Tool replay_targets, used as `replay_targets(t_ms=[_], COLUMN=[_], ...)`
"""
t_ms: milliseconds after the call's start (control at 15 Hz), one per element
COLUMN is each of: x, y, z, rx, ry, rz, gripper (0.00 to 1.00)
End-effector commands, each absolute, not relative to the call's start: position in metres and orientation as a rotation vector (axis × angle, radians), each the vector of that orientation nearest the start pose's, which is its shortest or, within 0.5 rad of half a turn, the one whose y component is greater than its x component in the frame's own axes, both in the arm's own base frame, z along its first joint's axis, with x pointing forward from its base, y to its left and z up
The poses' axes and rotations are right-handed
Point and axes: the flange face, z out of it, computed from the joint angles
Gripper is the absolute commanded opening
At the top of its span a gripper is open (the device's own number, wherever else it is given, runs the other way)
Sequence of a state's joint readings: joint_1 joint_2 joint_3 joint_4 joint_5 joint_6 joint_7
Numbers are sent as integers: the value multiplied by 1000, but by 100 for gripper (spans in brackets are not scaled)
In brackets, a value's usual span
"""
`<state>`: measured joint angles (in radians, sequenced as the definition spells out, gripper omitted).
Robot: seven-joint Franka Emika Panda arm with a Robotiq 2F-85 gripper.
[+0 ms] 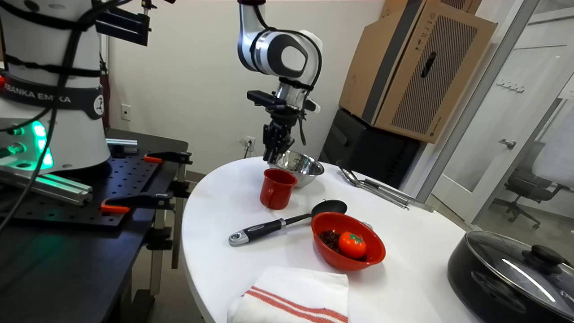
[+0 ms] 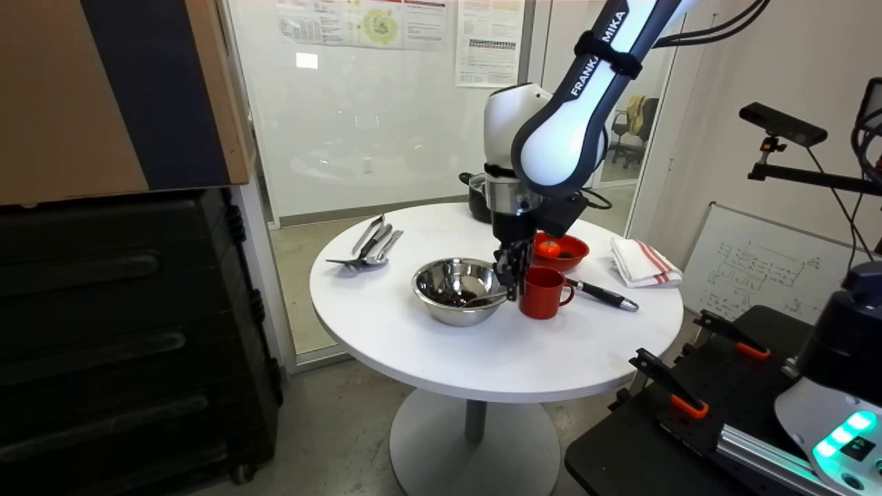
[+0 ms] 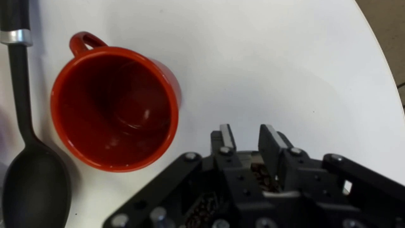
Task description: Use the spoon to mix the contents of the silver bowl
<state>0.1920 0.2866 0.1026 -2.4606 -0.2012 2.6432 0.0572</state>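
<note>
Slim silver metal spoon (image 2: 487, 298): grip not yet confirmed

Centre of frame, in an exterior view: the spoon lies inside the small, shiny round metal bowl (image 2: 456, 317), handle running up to the rim at the right. Dark loose contents (image 2: 449, 297) sit at the bottom. The lean presumably offers the handle's end for grasping while keeping the scooping end among the contents.

Black two-fingered gripper (image 3: 246, 137), lower right of centre in the wrist view: fingertips parted, a bare gap between them. No clamped handle shows; whether either finger touches the spoon, cannot tell. It points down at the rim, likely because holding the handle's end leaves the rest free to stir.

Red round mug with a side handle (image 3: 114, 109), left half of the wrist view: stands near the bowl. Judged an obstacle to any wide sweep.

Large black spoon (image 3: 36, 190), lower left corner there: not the tool wanted.

Step, judged: securing the spoon; mixing to follow.
</note>
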Motion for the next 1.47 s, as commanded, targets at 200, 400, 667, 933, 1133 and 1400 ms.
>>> replay_targets(t_ms=[200, 400, 667, 933, 1133, 1400], x=[444, 444, 445, 449, 450, 453], y=[142, 142, 143, 142, 143, 143], z=[184, 185, 189, 196, 200, 200], rx=[-3135, -3132, -3133, -3138, -3138, -3144], ry=[-646, -652, -666, -668, -675, -700], rz=[85, 74, 68, 47, 32, 37], gripper=[0, 0, 33, 63, 84, 100])
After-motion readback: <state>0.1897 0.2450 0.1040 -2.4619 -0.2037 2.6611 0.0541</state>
